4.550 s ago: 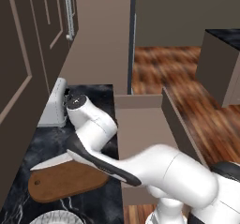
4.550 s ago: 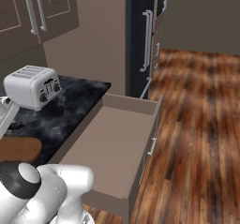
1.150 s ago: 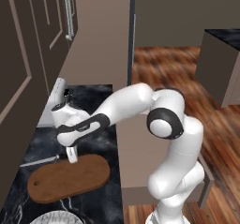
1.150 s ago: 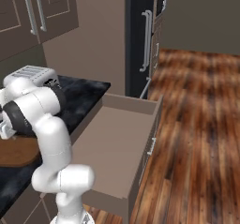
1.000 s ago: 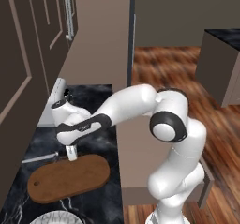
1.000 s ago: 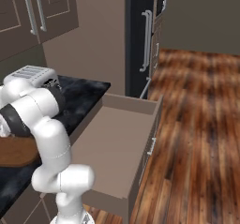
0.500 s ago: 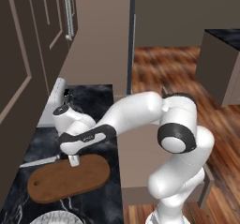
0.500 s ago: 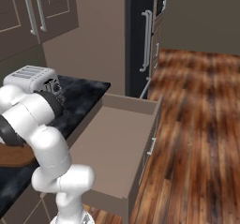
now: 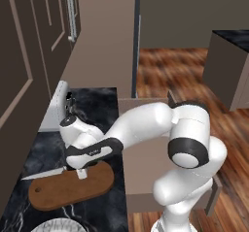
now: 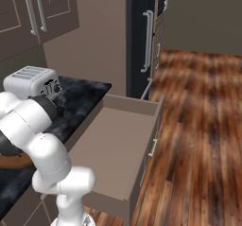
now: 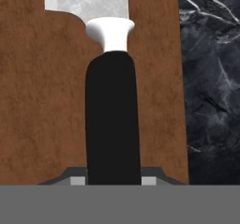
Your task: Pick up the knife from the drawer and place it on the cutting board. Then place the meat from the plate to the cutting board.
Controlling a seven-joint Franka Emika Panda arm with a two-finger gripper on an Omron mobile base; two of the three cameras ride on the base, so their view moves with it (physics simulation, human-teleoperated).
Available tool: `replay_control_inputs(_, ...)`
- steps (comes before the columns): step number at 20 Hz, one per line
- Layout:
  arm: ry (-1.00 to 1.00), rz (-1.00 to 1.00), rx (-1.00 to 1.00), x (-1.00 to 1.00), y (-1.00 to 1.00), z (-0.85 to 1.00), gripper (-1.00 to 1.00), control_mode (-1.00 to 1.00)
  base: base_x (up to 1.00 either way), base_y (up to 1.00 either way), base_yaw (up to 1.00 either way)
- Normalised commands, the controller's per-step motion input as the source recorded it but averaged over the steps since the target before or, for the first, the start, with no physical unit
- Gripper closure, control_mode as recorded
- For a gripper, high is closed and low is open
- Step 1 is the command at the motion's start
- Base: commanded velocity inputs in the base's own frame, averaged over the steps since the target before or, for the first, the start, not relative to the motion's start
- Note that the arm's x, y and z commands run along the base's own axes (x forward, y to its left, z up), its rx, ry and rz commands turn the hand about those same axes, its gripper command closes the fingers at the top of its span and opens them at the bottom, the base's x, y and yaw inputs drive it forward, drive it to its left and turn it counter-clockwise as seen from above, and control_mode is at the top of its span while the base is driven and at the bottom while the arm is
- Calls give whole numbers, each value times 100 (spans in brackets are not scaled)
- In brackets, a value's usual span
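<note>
On your far left in the left base view, the knife (image 9: 46, 173) now has its silver blade reaching out past the left end of the cutting board (image 9: 70, 190), with the handle end over the wood, and half a second ago the blade was already showing there. The gripper (image 9: 80, 173) has come down low over the board since a second ago, when it hung higher above the wood, and it stays partly closed on the knife's black handle; in the hand view the handle (image 11: 112, 120) runs straight up from between the finger tips, with the board close beneath it. You can judge the knife as good as delivered: what remains is to let go and lift clear. Below the board, the ridged rim of the plate (image 9: 58, 224) peeks in at the bottom edge; you cannot make out the meat from here, so plan on finding it there next. Moving right, the black marbled desk (image 9: 97, 105) and the toaster (image 10: 30, 81) are as they were, and the drawer (image 10: 118, 144) stands pulled out, its tan inside bare, just as it was four seconds back when the arm was folded low.
</note>
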Motion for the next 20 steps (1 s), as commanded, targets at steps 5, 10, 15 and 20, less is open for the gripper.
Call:
replay_control_inputs(5,0,0,0,0,0,0,100,-100,0,0,0)
replay_control_inputs(10,0,0,0,0,0,0,-100,-100,0,0,0)
replay_control_inputs(15,0,0,0,0,0,0,-100,-100,0,0,0)
replay_control_inputs(20,0,0,0,0,0,0,-100,-100,0,0,0)
